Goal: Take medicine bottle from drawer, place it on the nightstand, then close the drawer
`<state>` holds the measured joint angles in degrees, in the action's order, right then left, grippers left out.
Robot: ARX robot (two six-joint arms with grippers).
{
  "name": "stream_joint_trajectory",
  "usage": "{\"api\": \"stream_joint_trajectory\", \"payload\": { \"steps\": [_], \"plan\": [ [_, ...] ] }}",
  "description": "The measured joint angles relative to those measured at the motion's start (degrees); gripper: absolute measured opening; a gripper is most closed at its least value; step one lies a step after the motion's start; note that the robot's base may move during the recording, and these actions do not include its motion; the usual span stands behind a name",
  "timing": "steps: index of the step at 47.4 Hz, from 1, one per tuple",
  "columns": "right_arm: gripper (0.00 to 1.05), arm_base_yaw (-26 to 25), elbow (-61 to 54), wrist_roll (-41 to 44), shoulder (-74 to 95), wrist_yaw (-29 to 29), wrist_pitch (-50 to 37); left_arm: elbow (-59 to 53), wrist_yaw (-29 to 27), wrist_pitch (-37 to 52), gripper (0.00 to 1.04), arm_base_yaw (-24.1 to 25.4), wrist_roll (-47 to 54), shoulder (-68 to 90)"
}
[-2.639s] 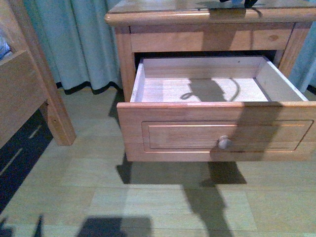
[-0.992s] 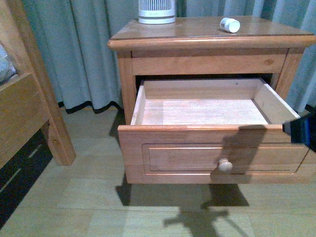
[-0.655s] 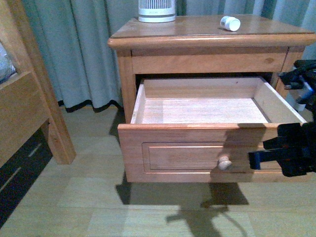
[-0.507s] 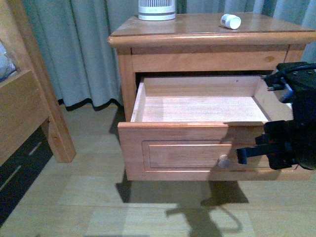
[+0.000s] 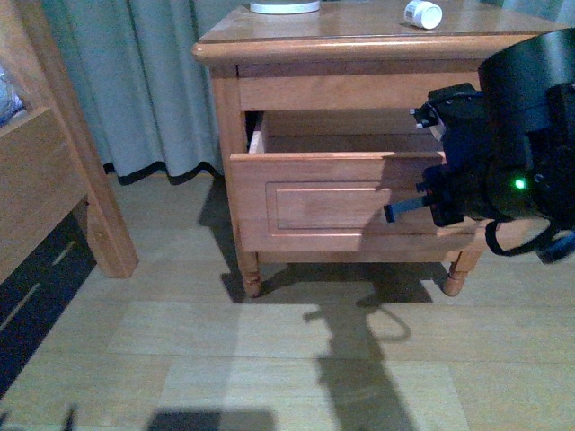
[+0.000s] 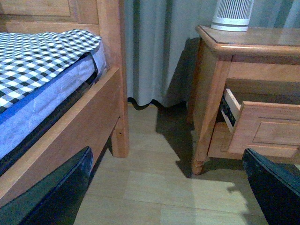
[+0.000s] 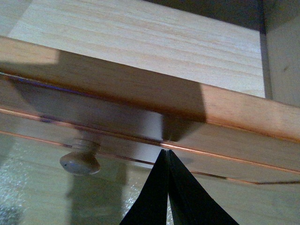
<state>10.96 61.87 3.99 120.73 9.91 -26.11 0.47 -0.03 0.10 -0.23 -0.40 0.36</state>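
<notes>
The medicine bottle (image 5: 422, 13) lies on the nightstand (image 5: 359, 43), at one o'clock from me. My right gripper (image 7: 167, 152), clenched empty, apparently presses the part-open drawer (image 5: 332, 202) beside its knob (image 7: 79, 159); my left gripper (image 6: 166, 154) hangs released near the bed (image 6: 47, 61).

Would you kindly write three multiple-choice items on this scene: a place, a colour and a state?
1. Where is the medicine bottle? A on the floor; B on the nightstand; C on the bed.
2. What colour is the curtain? A red; B yellow; C grey-blue.
3. How is the drawer? A partly open; B fully shut; C taken out.
Answers: 1 B, it lies on the wooden top. 2 C, its folds are grey-blue. 3 A, its front stands out from the frame.
</notes>
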Motion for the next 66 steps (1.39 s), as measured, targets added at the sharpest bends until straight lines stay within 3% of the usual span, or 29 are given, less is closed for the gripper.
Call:
{"api": "stream_joint_trajectory", "payload": {
  "steps": [24,66],
  "plan": [
    [0.03,-2.7,25.2,10.1,15.4,2.4,3.8,0.0,0.0,0.0,0.98,0.0,0.0,0.0],
    [0.03,-6.1,29.0,28.2,20.8,-6.0,-4.9,0.0,0.0,0.0,0.98,0.0,0.0,0.0]
  ]
}}
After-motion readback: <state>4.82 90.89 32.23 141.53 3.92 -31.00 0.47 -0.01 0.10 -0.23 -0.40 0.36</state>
